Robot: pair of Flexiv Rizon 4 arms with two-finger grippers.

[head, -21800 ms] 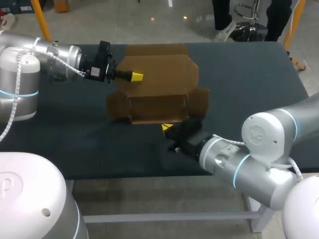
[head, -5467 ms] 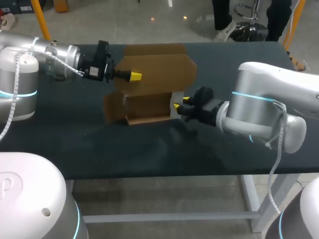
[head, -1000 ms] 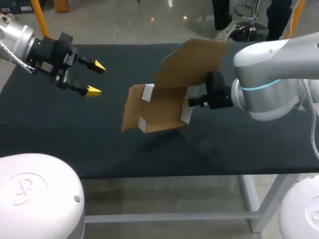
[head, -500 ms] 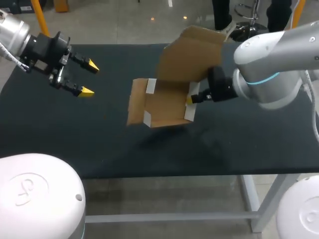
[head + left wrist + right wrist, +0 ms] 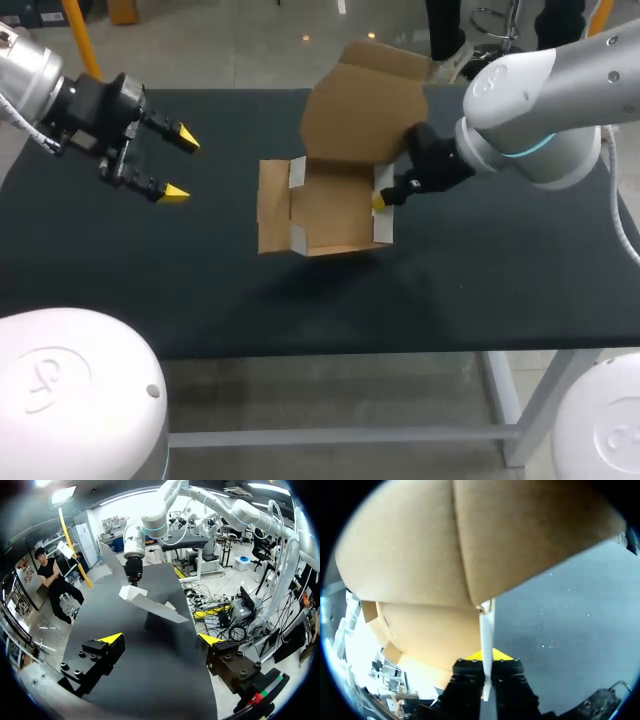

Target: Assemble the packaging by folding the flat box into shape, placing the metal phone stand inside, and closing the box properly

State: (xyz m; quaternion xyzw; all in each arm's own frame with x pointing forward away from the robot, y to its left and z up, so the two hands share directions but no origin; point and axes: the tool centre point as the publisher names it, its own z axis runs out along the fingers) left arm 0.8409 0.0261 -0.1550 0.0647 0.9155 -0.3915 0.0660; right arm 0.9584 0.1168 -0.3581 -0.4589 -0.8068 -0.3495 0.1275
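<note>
Head view: the brown cardboard box (image 5: 330, 215) is seen over the middle of the dark table (image 5: 500, 290), apparently held just off the surface, with a shadow cast on the near side beneath it. Its top is open, and its brown floor and white-faced side tabs are shown. The lid flap (image 5: 365, 100) is raised on the far side, reaching past the table's far edge. The box's right wall is pinched by the right gripper (image 5: 382, 200), clenched on the cardboard. The left gripper (image 5: 170, 162) is held at the far left with its fingers spread and nothing between them, well apart from the box; bare tabletop lies between the two, and more to the near side and to the right. Left wrist view: the left gripper (image 5: 161, 639) is shown released above the table (image 5: 150, 680), with the box (image 5: 145, 602) well ahead of it, gripped from above by the right arm (image 5: 134, 570). Right wrist view: a thin white edge of the box (image 5: 420, 555) is caught between the fingers of the right gripper (image 5: 487, 667), and brown panels fill the space ahead, with the table (image 5: 560, 610) beside them.
</note>
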